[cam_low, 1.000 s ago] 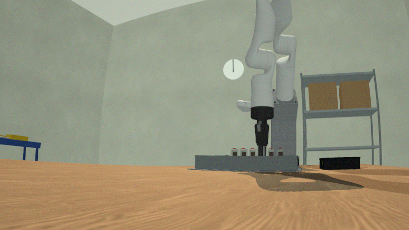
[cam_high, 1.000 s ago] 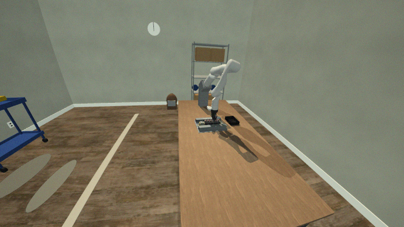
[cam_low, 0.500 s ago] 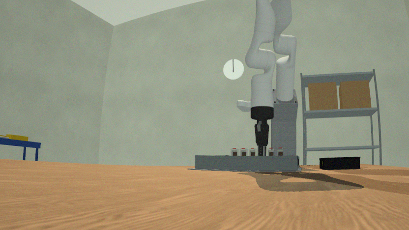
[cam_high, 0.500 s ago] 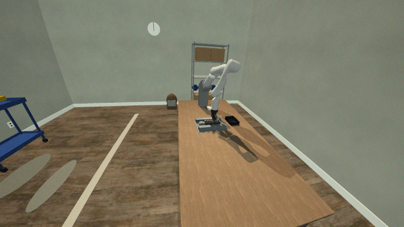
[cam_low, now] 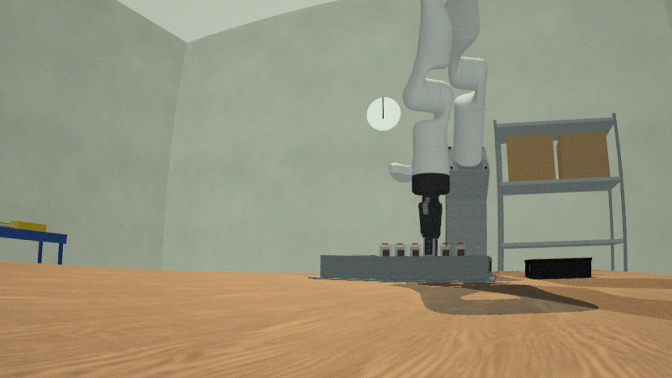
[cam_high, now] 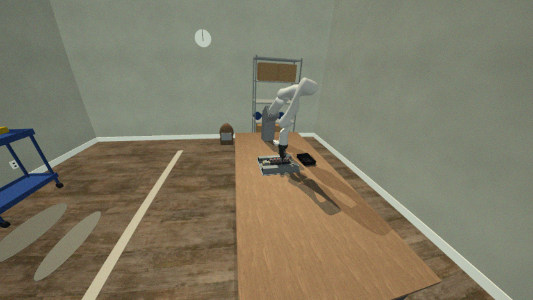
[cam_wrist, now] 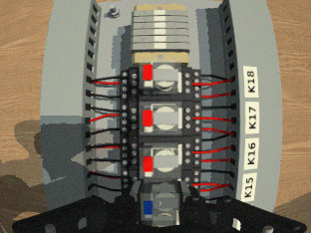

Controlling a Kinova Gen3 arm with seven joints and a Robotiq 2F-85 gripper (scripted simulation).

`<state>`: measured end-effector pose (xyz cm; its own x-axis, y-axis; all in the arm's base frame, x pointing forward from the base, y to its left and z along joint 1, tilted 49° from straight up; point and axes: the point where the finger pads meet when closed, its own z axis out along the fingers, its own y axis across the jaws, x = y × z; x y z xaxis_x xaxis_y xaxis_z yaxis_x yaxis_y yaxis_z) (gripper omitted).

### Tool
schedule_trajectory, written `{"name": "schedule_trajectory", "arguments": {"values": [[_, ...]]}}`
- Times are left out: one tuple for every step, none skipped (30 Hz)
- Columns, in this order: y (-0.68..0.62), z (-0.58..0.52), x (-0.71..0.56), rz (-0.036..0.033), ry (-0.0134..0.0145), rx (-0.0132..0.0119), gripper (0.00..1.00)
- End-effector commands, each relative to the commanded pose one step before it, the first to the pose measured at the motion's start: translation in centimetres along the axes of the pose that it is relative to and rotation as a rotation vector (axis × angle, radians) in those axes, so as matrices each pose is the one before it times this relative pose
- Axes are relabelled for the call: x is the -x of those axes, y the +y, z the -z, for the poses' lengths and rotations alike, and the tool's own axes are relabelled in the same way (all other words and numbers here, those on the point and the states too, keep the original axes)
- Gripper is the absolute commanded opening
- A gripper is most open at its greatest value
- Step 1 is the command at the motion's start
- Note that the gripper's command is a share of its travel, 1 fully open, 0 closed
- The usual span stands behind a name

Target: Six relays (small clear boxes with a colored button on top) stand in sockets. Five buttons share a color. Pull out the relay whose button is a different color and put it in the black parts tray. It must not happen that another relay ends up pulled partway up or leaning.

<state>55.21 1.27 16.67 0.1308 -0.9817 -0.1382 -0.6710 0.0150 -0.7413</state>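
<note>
A grey relay panel [cam_high: 278, 168] [cam_low: 375, 268] [cam_wrist: 67, 95] lies on the wooden table. In the wrist view three clear relays with red buttons [cam_wrist: 161, 118] stand in a row in their sockets, labelled K16 to K18. The relay with a blue button [cam_wrist: 161, 204] stands at K15, nearest the camera. My gripper [cam_wrist: 160, 191] [cam_low: 430, 244] [cam_high: 283, 156] points straight down and is shut on this blue-button relay, which still sits at socket level. In the exterior view the other red-button relays [cam_low: 399, 249] flank the fingers. The black parts tray [cam_high: 306, 159] [cam_low: 557, 267] lies right of the panel.
The grey robot pedestal [cam_high: 268, 126] [cam_low: 467, 207] stands at the table's far end. A metal shelf with cardboard boxes [cam_low: 556, 187] [cam_high: 276, 78] stands behind it. A blue cart [cam_high: 18, 167] stands on the floor at far left.
</note>
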Motion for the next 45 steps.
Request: {"name": "schedule_trajectory", "arguments": {"values": [[-0.047, 0.27, -0.05, -0.00038, 0.00129, -0.00154, 0.0], [0.0, 0.049, 0.0, 0.00001, 0.00001, 0.0, 0.0], [0.001, 0.05, 0.0, 0.00001, 0.00001, 0.0, 0.0], [0.001, 0.052, 0.0, 0.00001, 0.00001, 0.00001, 0.0], [0.001, 0.054, 0.0, 0.00001, 0.00001, 0.0, 0.0], [-0.001, 0.055, 0.0, -0.00002, -0.00002, -0.00001, 0.0], [-0.001, 0.057, 0.0, -0.00001, -0.00001, -0.00001, 0.0], [-0.001, 0.058, 0.0, -0.00001, -0.00001, -0.00001, 0.0], [0.0, 0.059, 0.0, -0.00001, -0.00001, 0.0, 0.0], [0.0, 0.06, 0.0, -0.00001, -0.00001, 0.0, 0.0], [0.0, 0.061, 0.0, 0.0, 0.0, 0.0, 0.0], [0.0, 0.062, 0.0, 0.0, 0.0, 0.0, 0.0], [0.0, 0.063, 0.0, 0.0, 0.0, 0.0, 0.0], [0.0, 0.064, 0.0, 0.00001, 0.00001, 0.0, 0.0], [0.0, 0.0, 0.0, 0.0, 0.0, 0.0, 0.0], [0.0, 0.0, 0.0, 0.0, 0.0, 0.0, 0.0], [0.001, 0.064, 0.0, 0.00001, 0.00001, 0.00001, 0.0], [0.001, 0.065, 0.0, 0.00002, 0.00001, 0.00001, 0.0], [0.001, 0.065, 0.0, 0.00002, 0.00002, 0.00001, 0.0], [-0.001, 0.062, 0.0, -0.00002, -0.00002, -0.00001, 0.0], [-0.001, 0.061, 0.0, -0.00002, -0.00002, -0.00001, 0.0], [-0.001, 0.061, 0.0, -0.00001, -0.00001, -0.00001, 0.0], [0.0, 0.061, 0.0, -0.00001, -0.00001, 0.0, 0.0], [0.0, 0.061, 0.0, -0.00001, -0.00001, 0.0, 0.0], [0.0, 0.06, 0.0, 0.0, 0.0, 0.0, 0.0], [0.0, 0.06, 0.0, 0.0, 0.0, 0.0, 0.0], [0.0, 0.059, 0.0, 0.0, 0.0, 0.0, 0.0], [0.0, 0.058, 0.0, 0.00001, 0.00001, 0.0, 0.0], [0.0, 0.057, 0.0, 0.00001, 0.00001, 0.00001, 0.0], [0.001, 0.056, 0.0, 0.00001, 0.00001, 0.00001, 0.0], [0.001, 0.055, 0.0, 0.00002, 0.00002, 0.00001, 0.0], [0.0, 0.0, 0.0, 0.0, 0.0, 0.0, 0.0], [0.0, 0.0, 0.0, 0.0, 0.0, 0.0, 0.0], [0.001, 0.053, 0.0, 0.00001, 0.00001, 0.00001, 0.0], [-0.001, 0.049, 0.0, -0.00002, -0.00002, -0.00001, 0.0], [-0.001, 0.048, 0.0, -0.00002, -0.00002, -0.00001, 0.0], [-0.001, 0.046, 0.0, -0.00001, -0.00001, -0.00001, 0.0], [0.0, 0.045, 0.0, -0.00001, -0.00001, 0.0, 0.0], [0.0, 0.043, 0.0, -0.00001, -0.00001, 0.0, 0.0], [0.0, 0.042, 0.0, -0.00001, -0.00001, 0.0, 0.0], [0.0, 0.04, 0.0, 0.0, 0.0, 0.0, 0.0], [0.0, 0.038, 0.0, 0.0, 0.0, 0.0, 0.0], [0.0, 0.037, 0.0, 0.0, 0.0, 0.0, 0.0], [0.0, 0.035, 0.0, 0.0, 0.0, 0.0, 0.0], [0.0, 0.033, 0.0, 0.0, 0.0, 0.0, 0.0]]}}
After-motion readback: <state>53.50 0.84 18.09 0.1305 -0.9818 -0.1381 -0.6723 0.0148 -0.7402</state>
